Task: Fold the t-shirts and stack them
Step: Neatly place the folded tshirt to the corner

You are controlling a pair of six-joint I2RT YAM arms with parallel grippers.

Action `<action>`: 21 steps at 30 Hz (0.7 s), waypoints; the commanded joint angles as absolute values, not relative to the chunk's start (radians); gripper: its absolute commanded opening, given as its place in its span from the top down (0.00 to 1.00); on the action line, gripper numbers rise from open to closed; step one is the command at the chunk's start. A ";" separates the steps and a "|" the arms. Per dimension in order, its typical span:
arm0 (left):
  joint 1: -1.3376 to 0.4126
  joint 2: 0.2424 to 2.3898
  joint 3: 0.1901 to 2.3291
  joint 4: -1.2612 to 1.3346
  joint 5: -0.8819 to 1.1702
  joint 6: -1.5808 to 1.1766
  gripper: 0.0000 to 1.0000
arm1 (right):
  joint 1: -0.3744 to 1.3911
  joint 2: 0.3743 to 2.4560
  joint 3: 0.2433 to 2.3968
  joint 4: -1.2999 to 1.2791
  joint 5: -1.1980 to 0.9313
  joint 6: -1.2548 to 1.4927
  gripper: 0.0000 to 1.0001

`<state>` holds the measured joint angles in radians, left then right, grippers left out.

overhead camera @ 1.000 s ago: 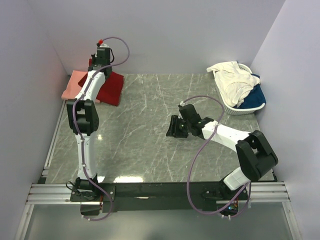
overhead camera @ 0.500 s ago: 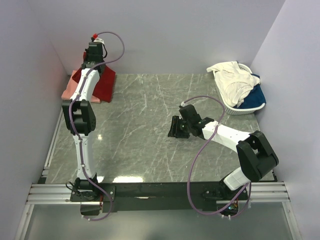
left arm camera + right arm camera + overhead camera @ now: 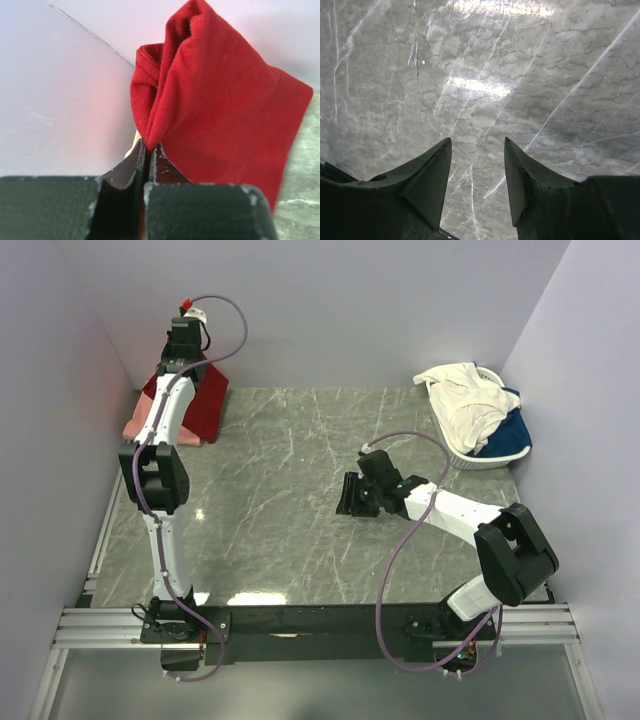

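The deep red t-shirt (image 3: 220,110) hangs lifted over the far left corner of the worktop (image 3: 280,510), pinched tight in the left gripper (image 3: 148,150), above the salmon pink t-shirt (image 3: 134,424), while the right gripper (image 3: 477,145) hovers mid-worktop, its 2 jaws parted and holding nothing.

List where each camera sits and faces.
Top external: high behind the bases, looking down on the table; both arms show.
Left wrist: looks along the shut left gripper pinching the red t-shirt.
Right wrist: looks down at table past the open right gripper.
Shared: top and left wrist both see the red t-shirt.
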<state>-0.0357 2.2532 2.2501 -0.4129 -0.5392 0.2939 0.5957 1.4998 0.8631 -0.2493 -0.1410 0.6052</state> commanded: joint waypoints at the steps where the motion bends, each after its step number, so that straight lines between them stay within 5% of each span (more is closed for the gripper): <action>1: -0.029 2.140 2.286 -0.361 -0.526 0.302 1.00 | 0.607 1.443 0.858 -0.242 -0.118 0.609 0.47; 16: 0.061 2.256 2.267 -0.308 -0.448 0.264 0.99 | 0.611 1.491 0.893 -0.270 -0.107 0.591 0.47; 21: 0.113 2.304 2.255 -0.221 -0.458 0.209 0.74 | 0.611 1.502 0.917 -0.288 -0.101 0.581 0.46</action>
